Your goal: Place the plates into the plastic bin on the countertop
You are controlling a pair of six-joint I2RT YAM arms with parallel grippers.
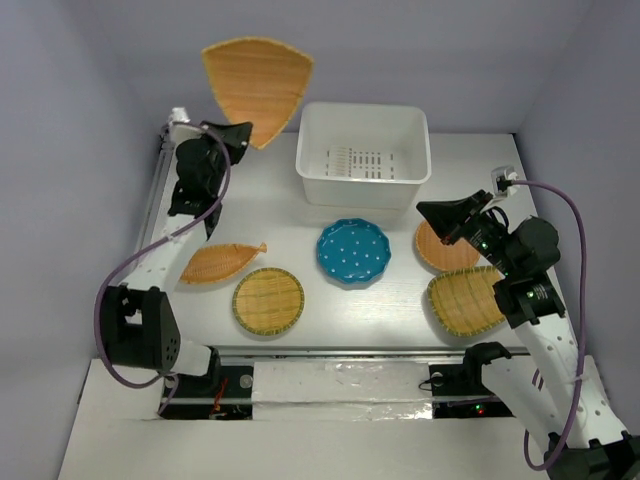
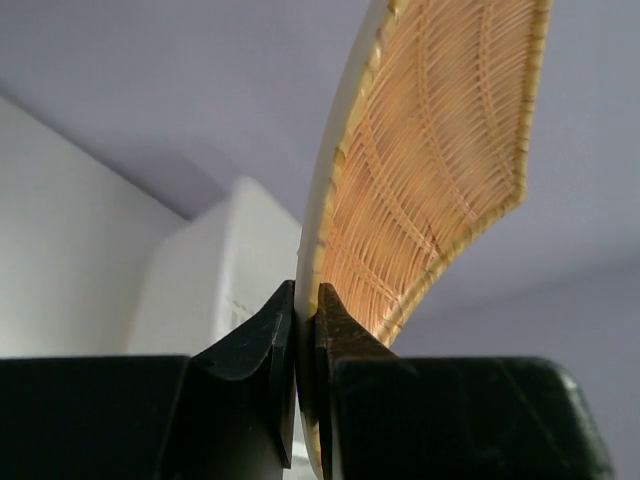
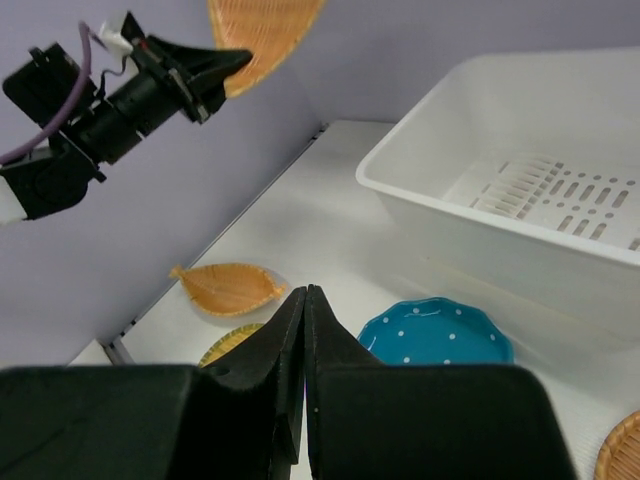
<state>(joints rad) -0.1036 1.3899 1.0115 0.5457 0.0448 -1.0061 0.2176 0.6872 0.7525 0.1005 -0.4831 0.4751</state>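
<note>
Desk (image 1: 285, 218) surface is white and carries the bin and five of the six plates. Bin (image 1: 355, 190) is the largest item: a white tub with a slotted floor, standing at the rear centre of the desk, with no plate in it. Plates on the desk lie in front of the bin: oblong woven plate (image 1: 220, 262) at the left, round woven plate (image 1: 268, 300) beside it, blue dotted plate (image 1: 352, 251) in the middle, a second round woven plate (image 1: 440, 255) partly under the right arm, and a broad woven plate (image 1: 465, 300) at the near right. Sixth item, the fan-shaped plate (image 1: 258, 85), is off the desk, raised in the air beside the bin's rear left corner. Left hand (image 2: 305, 320) is clamped on the narrow end of this plate, one finger on each face. The plate's long axis runs across the direction of the fingers, with the wide rim farthest from the hand. Bin lies to the right of this hand in the top view, close by. The left arm is the nearer one, so the likely next move is a sideways carry until the plate is over the opening, then a lowering before release. Right hand (image 3: 305, 300) is fully closed with nothing between its fingers, and hovers above the desk just in front of the bin's near right corner.
</note>
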